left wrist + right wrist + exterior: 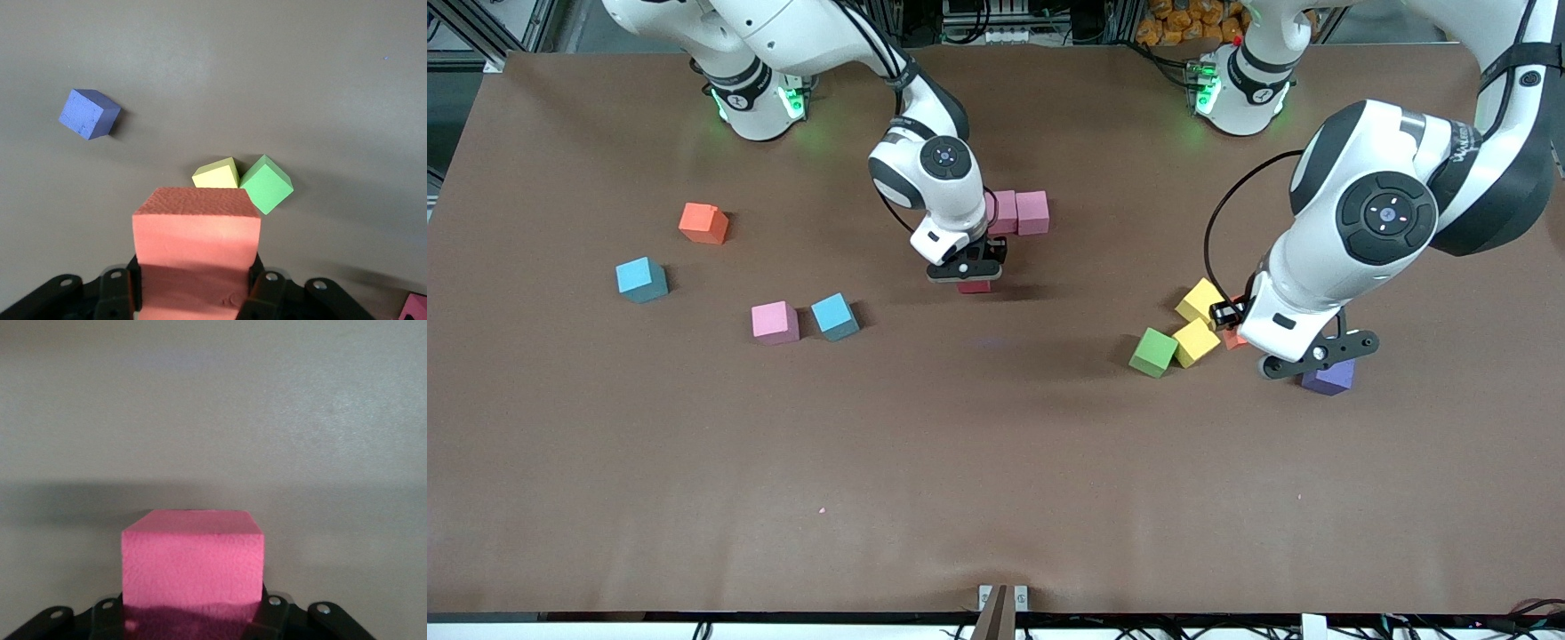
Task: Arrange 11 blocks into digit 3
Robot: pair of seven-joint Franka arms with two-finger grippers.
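**Two foam cubes in hand, the digit barely begun**

Nearest the front camera, a purple foam cube (1329,378) sits on the brown counter (996,480) toward the left arm's end. A little farther off, a green foam cube (1153,352) touches a yellow foam cube (1196,342), with a second yellow cube (1202,300) just beyond. Over this cluster the left tool (1238,336) is clamped on a salmon-red foam cube (197,233), pressing two opposite flat faces.

Toward the right arm's end, a loose pink cube (774,321) and a teal-blue cube (835,316) stand just beside each other. Mid-counter, the right tool (971,277) grips a deep pink foam cube (193,563) low over bare counter. Farther off lie a light blue cube (641,279) and an orange cube (703,222). Farthest, two pale pink cubes (1018,212) touch side by side, the only start of the figure.

The cubes look light, soft and matte, with a pebbled skin that should not slip. Flat opposite faces are the place to take hold, square-on. A hard squeeze would probably dent the foam, and a skewed grip would likely set a cube down crooked against its neighbours.
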